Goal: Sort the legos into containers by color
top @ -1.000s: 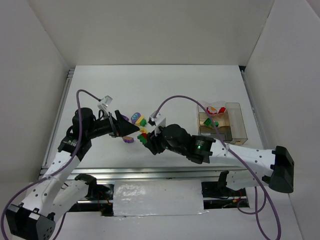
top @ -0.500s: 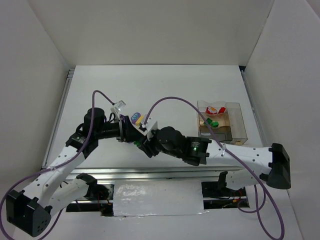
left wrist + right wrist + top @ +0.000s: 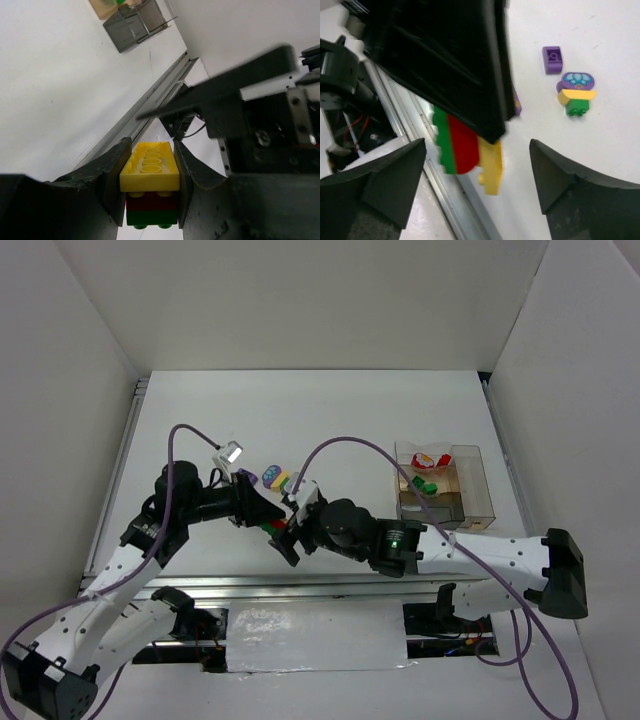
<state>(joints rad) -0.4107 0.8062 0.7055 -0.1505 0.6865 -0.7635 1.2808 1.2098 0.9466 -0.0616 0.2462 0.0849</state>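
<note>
White tabletop (image 3: 350, 410) and plain white walls are framing both arms. High above the table, the left gripper (image 3: 150, 150) is clamping a stack of legos (image 3: 151, 197), yellow on red on green. The right gripper (image 3: 475, 200) is hanging just beside that stack, fingers spread wide and grasping nothing. A purple brick (image 3: 551, 59) and a small purple-yellow-green stack (image 3: 576, 92) are lying loose on the table. The containers (image 3: 445, 485) are sitting well apart at right, holding red and green pieces.
</note>
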